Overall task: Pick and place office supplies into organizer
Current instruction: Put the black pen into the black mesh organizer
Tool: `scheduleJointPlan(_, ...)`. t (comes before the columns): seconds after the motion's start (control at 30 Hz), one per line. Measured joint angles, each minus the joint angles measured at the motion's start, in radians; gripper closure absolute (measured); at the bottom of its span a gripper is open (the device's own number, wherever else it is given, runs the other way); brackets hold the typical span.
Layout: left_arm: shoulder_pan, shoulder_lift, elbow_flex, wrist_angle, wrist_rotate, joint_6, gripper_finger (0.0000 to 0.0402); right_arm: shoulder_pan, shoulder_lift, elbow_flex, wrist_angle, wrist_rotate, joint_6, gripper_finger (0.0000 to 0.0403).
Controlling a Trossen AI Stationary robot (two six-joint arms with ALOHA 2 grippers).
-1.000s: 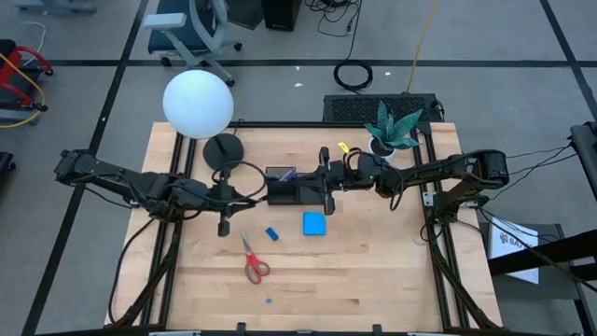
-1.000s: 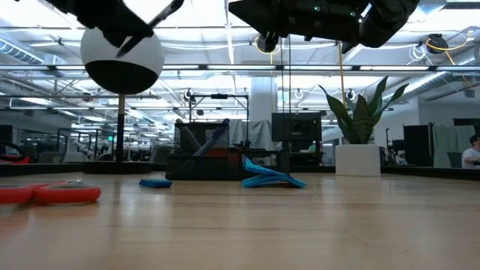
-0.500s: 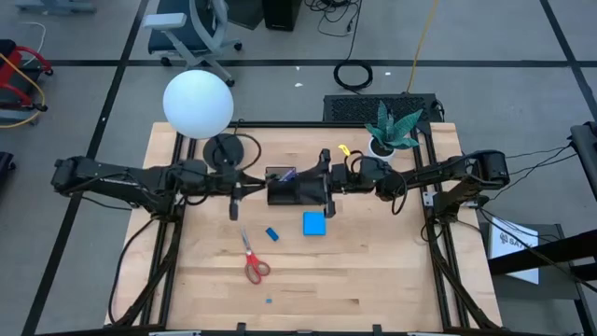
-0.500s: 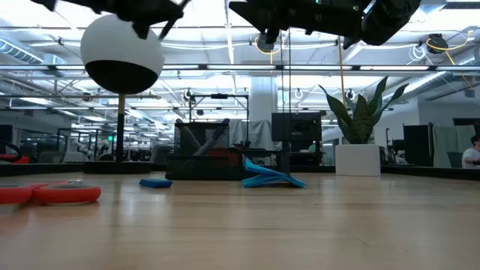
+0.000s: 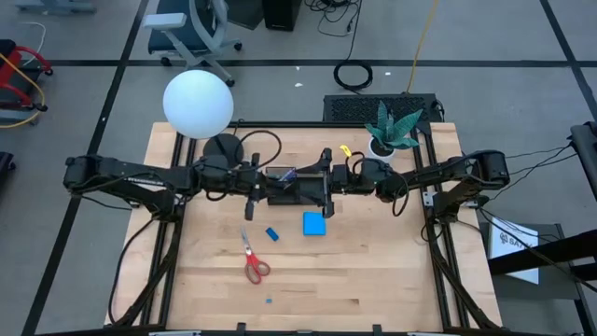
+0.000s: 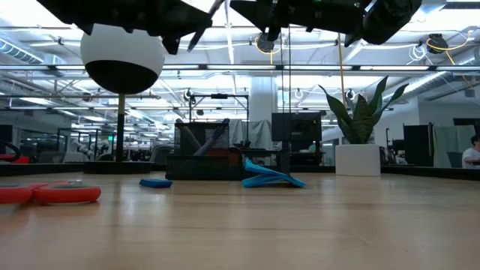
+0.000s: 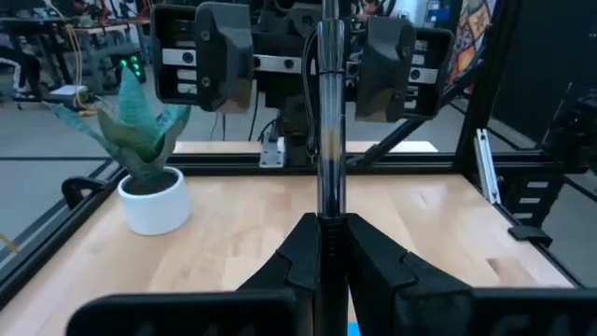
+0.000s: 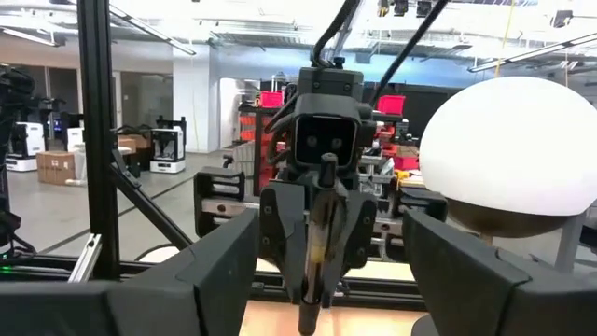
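Left gripper (image 5: 250,194): clamped on a thin dark pen (image 7: 329,140), beside the small black rectangular organizer (image 5: 297,189). Right gripper (image 5: 326,182): fingers spread wide, empty, over the organizer's other end.

In the high view the left gripper (image 5: 250,191), clamped on a dark pen (image 5: 249,200), has travelled from lower left of the organizer (image 5: 297,189) up and rightward to its left end, so it now faces the right gripper (image 5: 326,182) across the tray. In the low view the left arm has slid from the upper left corner toward the top centre. The right gripper's fingers (image 8: 224,271) have spread apart.
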Motion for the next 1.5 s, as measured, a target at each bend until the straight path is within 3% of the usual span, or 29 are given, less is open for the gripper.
scheduleJointPlan(0.3,0.001,0.091,0.003,0.099,0.031,-0.009,0.0366,0.000,0.000,0.000,0.003,0.001,0.002,0.0161)
scheduleJointPlan(0.47,0.001,0.133,0.058,0.103,0.067,-0.006,0.0366,0.000,0.000,0.000,0.005,0.028,0.002,0.0189)
scheduleJointPlan(0.63,0.002,0.166,0.092,0.090,0.073,0.004,0.0366,0.000,0.000,0.000,-0.004,0.019,0.010,0.0254)
scheduleJointPlan(0.8,0.002,0.167,0.092,0.079,0.066,0.014,0.0366,0.002,0.000,0.000,-0.010,0.007,0.006,0.0366)
scheduleJointPlan(1.03,0.002,0.167,0.092,0.061,0.055,0.025,0.0365,-0.001,0.000,0.000,-0.039,0.009,0.023,0.0369)
scheduleJointPlan(1.3,0.009,0.133,0.092,-0.019,0.021,0.004,0.0278,-0.011,0.000,0.000,-0.056,0.026,-0.001,0.0369)
scheduleJointPlan(1.5,0.025,0.014,0.092,-0.186,0.022,0.008,0.0247,-0.035,0.000,0.000,-0.068,0.036,-0.003,0.0369)
